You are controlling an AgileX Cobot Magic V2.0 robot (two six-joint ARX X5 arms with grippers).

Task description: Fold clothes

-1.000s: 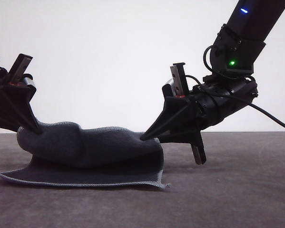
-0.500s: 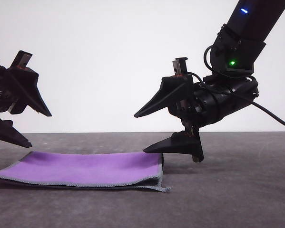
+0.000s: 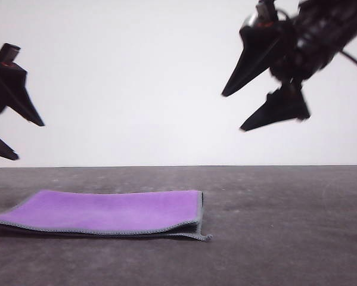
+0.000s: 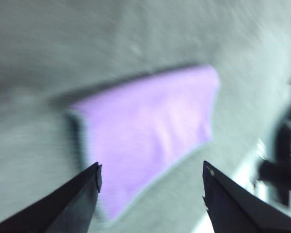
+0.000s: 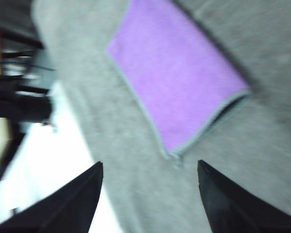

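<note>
Plain white wall (image 3: 136,83) behind a dark grey, faintly speckled table (image 3: 285,226), evenly lit.

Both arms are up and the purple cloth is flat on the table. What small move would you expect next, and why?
Probably bringing both arms down again for a second fold. The cloth lies flat on the table, purple face up, with doubled layers along its near edge, so one fold looks done. The left gripper and right gripper are open, empty and well above it, so a descent to an edge comes first.

Dark grey table (image 3: 285,238), folded cloth (image 3: 106,211) lying flat, purple face up
</note>
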